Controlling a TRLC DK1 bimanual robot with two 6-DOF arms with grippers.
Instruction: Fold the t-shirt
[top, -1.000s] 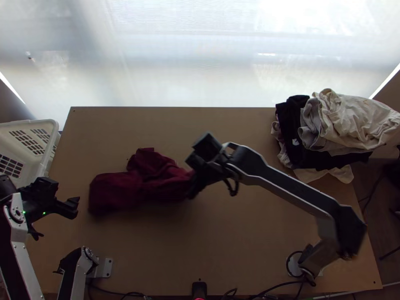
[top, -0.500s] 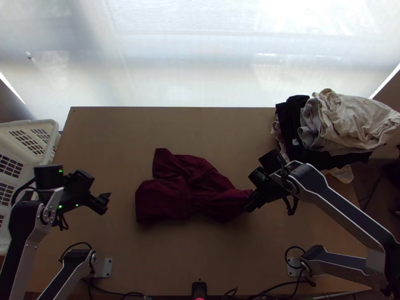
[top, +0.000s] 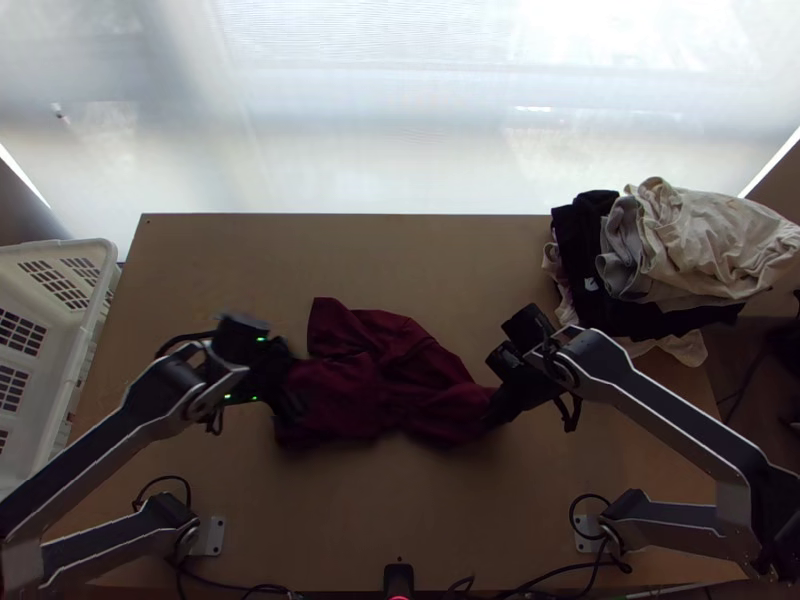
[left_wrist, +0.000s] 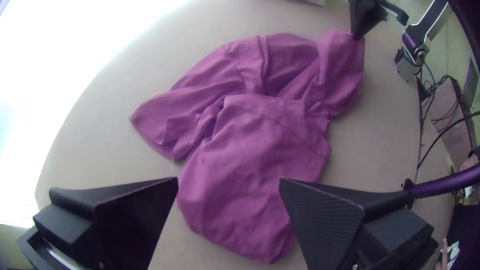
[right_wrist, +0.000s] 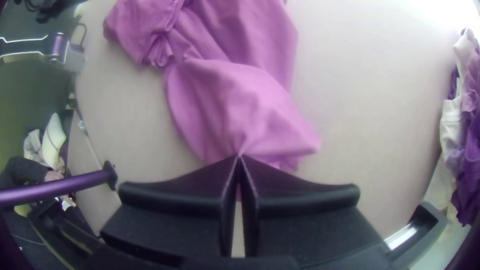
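Room to pass runs across the table (top: 420, 255) beyond the shirt (top: 395, 350); a clothes pile (top: 700, 240) blocks the far right corner.

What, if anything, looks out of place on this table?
The heap of clothes on the far right corner of the table looks askew, jutting past the edge. The shirt is crumpled, but that seems normal for unfinished folding.

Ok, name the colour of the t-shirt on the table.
The t-shirt is dark red, which shows best in the top view.
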